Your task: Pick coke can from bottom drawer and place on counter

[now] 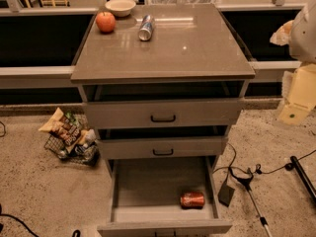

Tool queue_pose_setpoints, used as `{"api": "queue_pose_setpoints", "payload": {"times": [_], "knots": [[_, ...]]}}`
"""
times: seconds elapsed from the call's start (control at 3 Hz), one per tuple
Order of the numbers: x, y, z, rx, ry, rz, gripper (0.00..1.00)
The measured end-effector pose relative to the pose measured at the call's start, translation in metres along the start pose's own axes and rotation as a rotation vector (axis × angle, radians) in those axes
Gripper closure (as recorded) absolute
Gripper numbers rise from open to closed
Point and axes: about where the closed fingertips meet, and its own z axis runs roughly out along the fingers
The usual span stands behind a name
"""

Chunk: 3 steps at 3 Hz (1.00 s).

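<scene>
The coke can (192, 200) lies on its side near the front right of the open bottom drawer (148, 186), whose inside is plain grey. The counter (187, 48) is the cabinet's glossy grey-brown top above the three drawers. My gripper (297, 100) shows as pale cream parts at the right edge of the view, beside the cabinet higher than the counter top. It is well above and to the right of the can and touches nothing.
On the counter's far left are an apple (105, 21), a white bowl (120, 7) and a silver-and-blue can (145, 27) lying on its side. A wire basket of snack bags (69, 137) sits on the floor to the left. Cables and a black pole (247, 179) lie on the floor to the right.
</scene>
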Motion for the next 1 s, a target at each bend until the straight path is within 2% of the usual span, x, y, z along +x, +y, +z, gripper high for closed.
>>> {"api": "queue_pose_setpoints", "payload": {"times": [0.33, 0.67, 1.0], "knots": [[0.000, 0.000, 0.000, 0.000, 0.000, 0.000, 0.00], [0.008, -0.001, 0.035, -0.029, -0.029, -0.046, 0.00], [0.025, 0.001, 0.108, -0.110, -0.137, -0.107, 0.00]]}}
